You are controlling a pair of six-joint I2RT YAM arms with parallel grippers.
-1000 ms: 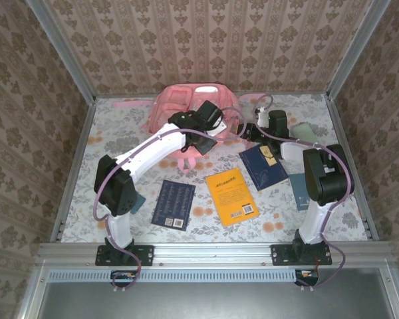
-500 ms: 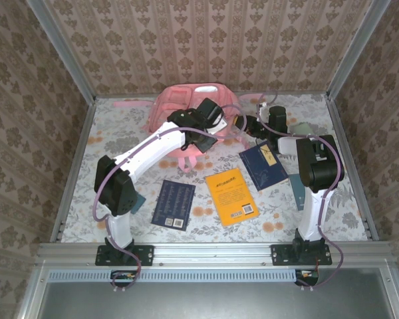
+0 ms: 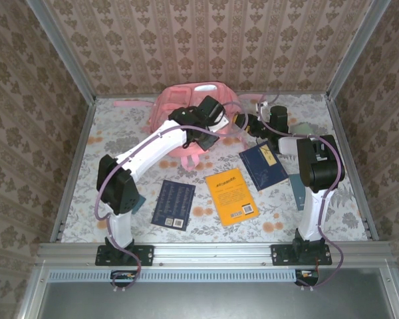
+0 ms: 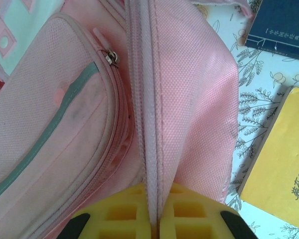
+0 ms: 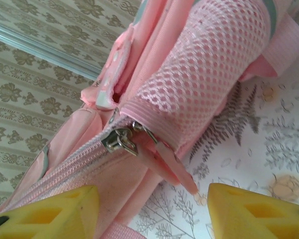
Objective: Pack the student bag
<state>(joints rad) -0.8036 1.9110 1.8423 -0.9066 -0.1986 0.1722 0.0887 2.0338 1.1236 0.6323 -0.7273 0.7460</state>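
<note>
The pink student bag is lying flat at the far middle of the tabletop, front pockets facing up, its metal zip slider sitting beside a mesh side pocket.

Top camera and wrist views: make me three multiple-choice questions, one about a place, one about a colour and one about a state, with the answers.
1. Where on the table does the student bag lie?
A) near edge, by the arm bases
B) far side, by the back wall
C) front right corner

2. What colour is the middle book, between the left dark blue book and the right dark blue book?
A) red
B) green
C) yellow

3. How do the left gripper jaws stand?
A) shut on the bag's zip seam
B) wide open over a book
C) shut on a book

Answers: 1 B, the top view shows it against the wall. 2 C, its cover is yellow. 3 A, the left wrist view shows them pressed on the pink seam.
</note>
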